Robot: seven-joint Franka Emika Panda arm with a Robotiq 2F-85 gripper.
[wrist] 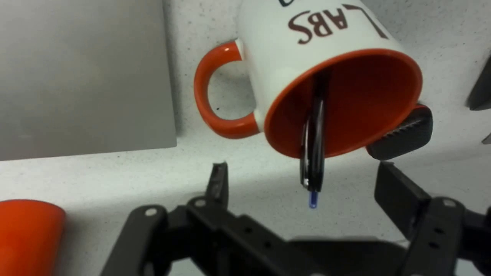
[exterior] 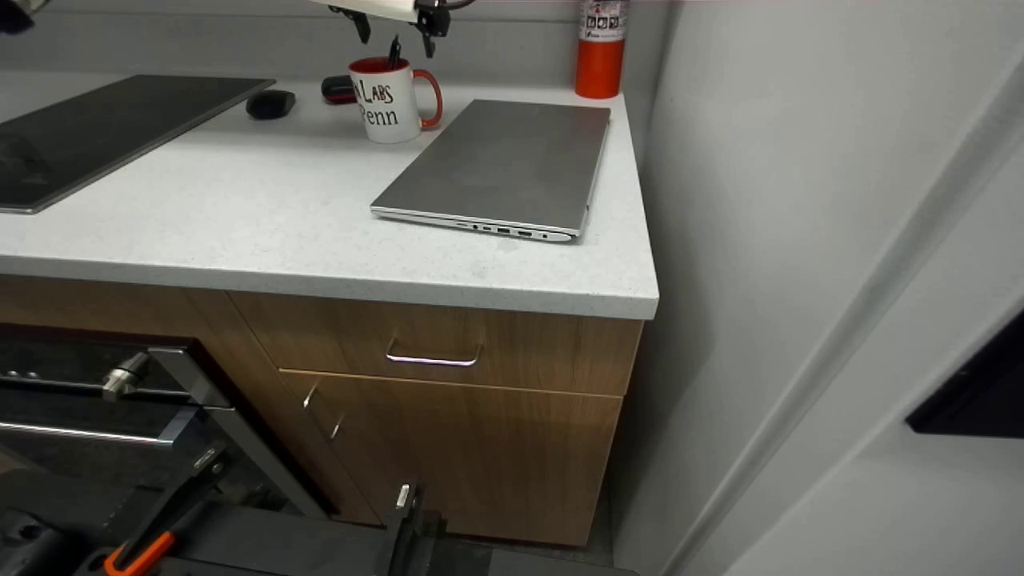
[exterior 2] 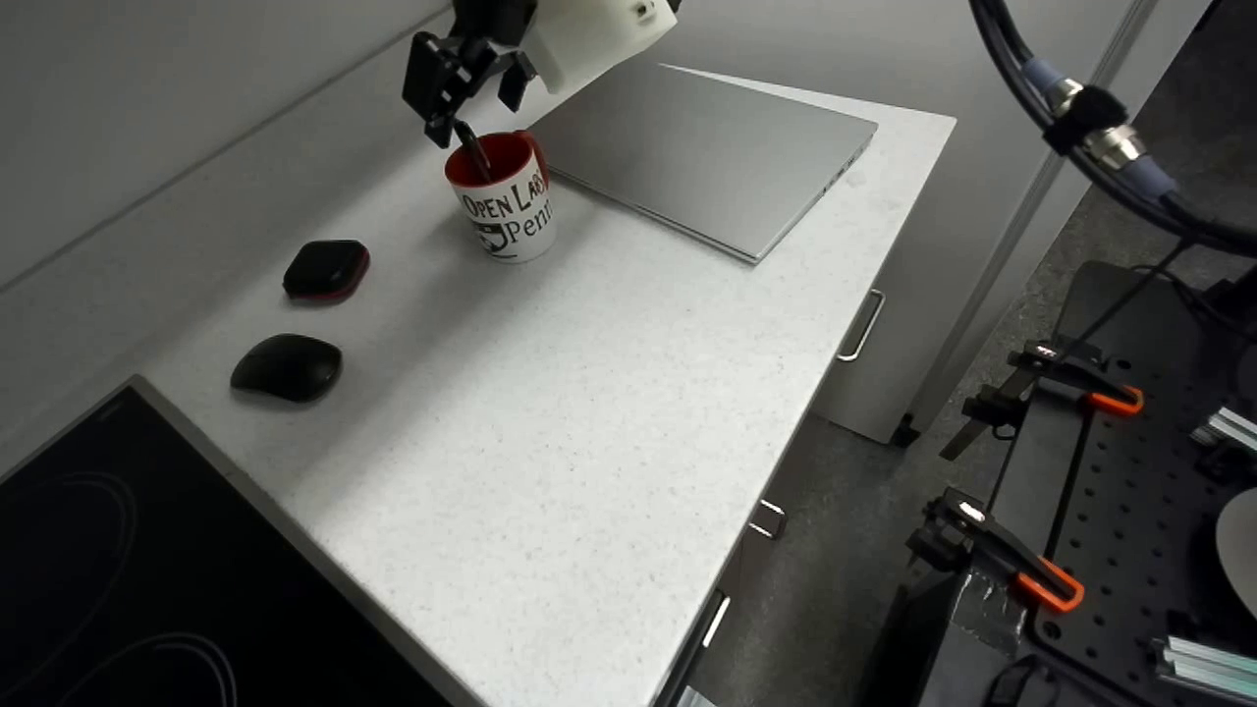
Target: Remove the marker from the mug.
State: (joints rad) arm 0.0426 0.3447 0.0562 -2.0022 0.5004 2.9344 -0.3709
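Note:
The white mug (exterior: 392, 112) with red handle and rim stands upright on the counter; it also shows in an exterior view (exterior 2: 516, 216) and in the wrist view (wrist: 284, 57). The dark marker (wrist: 317, 153) leans in the mug, its upper end with a blue tip sticking out past the rim. It shows in both exterior views (exterior: 394, 53) (exterior 2: 474, 149). My gripper (wrist: 303, 165) is open above the mug, with the marker's upper end between its fingers and a gap on each side. The gripper also shows in both exterior views (exterior: 397, 46) (exterior 2: 476, 118). The marker's lower end is hidden inside the mug.
A closed grey laptop (exterior: 512, 160) lies beside the mug's handle. A red canister (exterior: 600, 68) stands at the back corner. A black-and-red lump (exterior 2: 327, 268) and a black mouse (exterior 2: 287, 368) lie on the mug's other side, before the cooktop (exterior 2: 128, 550). A wall runs behind.

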